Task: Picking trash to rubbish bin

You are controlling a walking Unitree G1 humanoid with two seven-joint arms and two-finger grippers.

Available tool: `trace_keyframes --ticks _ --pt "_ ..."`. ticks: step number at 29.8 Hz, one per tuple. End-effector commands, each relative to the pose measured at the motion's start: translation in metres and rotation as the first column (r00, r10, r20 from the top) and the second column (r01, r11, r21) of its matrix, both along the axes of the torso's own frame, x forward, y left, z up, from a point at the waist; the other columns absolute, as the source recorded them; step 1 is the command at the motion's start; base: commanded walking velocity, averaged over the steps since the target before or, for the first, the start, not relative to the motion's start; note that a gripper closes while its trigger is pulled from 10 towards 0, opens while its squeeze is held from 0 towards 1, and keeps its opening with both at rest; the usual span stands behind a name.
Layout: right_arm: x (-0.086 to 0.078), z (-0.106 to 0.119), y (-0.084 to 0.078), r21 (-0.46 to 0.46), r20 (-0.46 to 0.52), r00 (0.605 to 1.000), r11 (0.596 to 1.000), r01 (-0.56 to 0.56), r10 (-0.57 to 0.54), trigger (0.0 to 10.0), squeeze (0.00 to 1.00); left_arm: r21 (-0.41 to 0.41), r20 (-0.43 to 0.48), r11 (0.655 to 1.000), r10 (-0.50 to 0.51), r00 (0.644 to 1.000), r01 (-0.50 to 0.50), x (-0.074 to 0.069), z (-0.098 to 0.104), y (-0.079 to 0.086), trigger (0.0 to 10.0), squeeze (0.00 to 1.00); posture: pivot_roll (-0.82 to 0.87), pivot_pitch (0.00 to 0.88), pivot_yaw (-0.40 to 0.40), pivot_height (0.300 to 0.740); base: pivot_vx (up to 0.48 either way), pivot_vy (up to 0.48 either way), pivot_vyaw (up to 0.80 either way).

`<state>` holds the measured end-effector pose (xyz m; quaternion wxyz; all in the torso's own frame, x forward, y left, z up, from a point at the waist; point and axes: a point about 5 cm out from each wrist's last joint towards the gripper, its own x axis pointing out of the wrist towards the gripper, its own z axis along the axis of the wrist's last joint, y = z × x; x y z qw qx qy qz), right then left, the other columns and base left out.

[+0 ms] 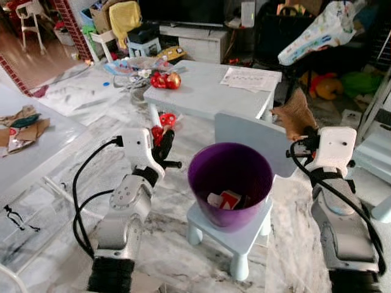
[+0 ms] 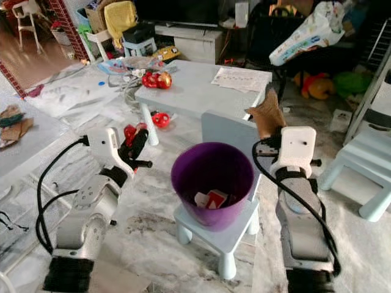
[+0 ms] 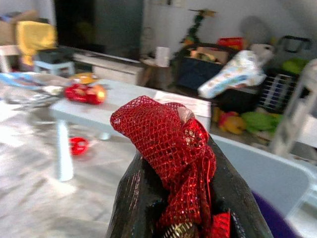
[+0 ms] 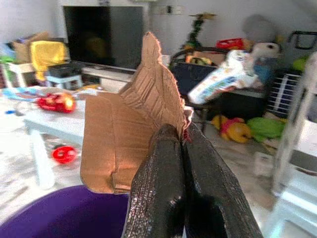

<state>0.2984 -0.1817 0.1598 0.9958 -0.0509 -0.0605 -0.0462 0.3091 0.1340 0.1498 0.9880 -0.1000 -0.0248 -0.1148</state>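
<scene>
A purple bin (image 1: 231, 183) stands on a small white stool (image 1: 241, 235) in front of me, with red and white scraps at its bottom. My left gripper (image 1: 162, 141) is held to the left of the bin, shut on a wad of red mesh netting (image 3: 171, 148). My right gripper (image 1: 300, 139) is raised just right of the bin's rim, shut on a torn piece of brown cardboard (image 4: 133, 139) that sticks up above the fingers (image 4: 168, 183).
A low white table (image 1: 208, 94) behind the bin carries red shiny trash (image 1: 165, 80) and papers (image 1: 250, 78). More red trash (image 1: 167, 118) lies on the marble floor under it. Cardboard scraps (image 1: 21, 131) sit at far left. A white chair (image 1: 379, 152) stands on the right.
</scene>
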Motion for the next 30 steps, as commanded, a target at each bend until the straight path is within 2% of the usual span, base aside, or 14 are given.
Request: trace_keyframes --ticks 1,14,21,24,26,27,28,30 --pt "0.000 0.004 -0.004 -0.006 0.012 1.000 1.000 0.009 -0.009 10.0 0.00 -0.003 0.007 1.000 -0.010 1.000 0.010 0.000 0.002 -0.004 10.0 0.00 -0.11 0.076 0.093 0.740 0.000 0.000 0.00" --pt "0.001 0.004 -0.004 0.003 0.020 1.000 1.000 0.018 -0.018 10.0 0.00 0.022 0.046 0.998 -0.061 0.997 0.060 -0.002 0.007 -0.007 10.0 0.00 -0.10 0.069 0.100 0.740 0.000 0.000 0.00" --pt "0.003 0.005 -0.002 0.005 0.021 1.000 1.000 0.018 -0.018 10.0 0.00 0.027 0.032 0.999 -0.041 0.999 0.040 0.001 0.006 -0.007 10.0 0.00 -0.10 0.065 0.103 0.740 0.000 0.000 0.00" --pt "0.007 -0.001 0.002 0.032 -0.013 1.000 0.999 -0.018 0.019 10.0 0.00 0.055 0.012 0.998 -0.012 1.000 0.011 0.002 -0.002 -0.003 10.0 0.00 -0.10 0.062 0.106 0.740 0.000 0.000 0.00" --pt "0.012 -0.016 0.011 0.071 -0.090 0.991 0.994 -0.088 0.094 10.0 0.00 0.074 -0.030 0.997 0.009 1.000 -0.006 0.001 -0.018 0.002 10.0 0.00 -0.10 0.061 0.108 0.740 0.000 0.000 0.00" --pt "0.012 -0.016 0.011 0.071 -0.090 0.991 0.994 -0.088 0.094 10.0 0.00 0.074 -0.030 0.997 0.009 1.000 -0.006 0.001 -0.018 0.002 10.0 0.00 -0.10 0.061 0.108 0.740 0.000 0.000 0.00" --pt "0.013 -0.022 0.015 0.084 -0.108 0.987 0.990 -0.112 0.121 10.0 0.00 0.112 -0.069 0.993 0.040 0.997 -0.032 0.000 -0.033 0.008 10.0 0.00 -0.09 0.061 0.110 0.740 0.000 0.000 0.00" --pt "0.014 -0.025 0.017 0.085 -0.115 0.984 0.988 -0.126 0.136 10.0 0.00 0.115 -0.085 0.993 0.048 0.995 -0.038 -0.002 -0.039 0.011 10.0 0.00 -0.09 0.061 0.112 0.740 0.000 0.000 0.00"
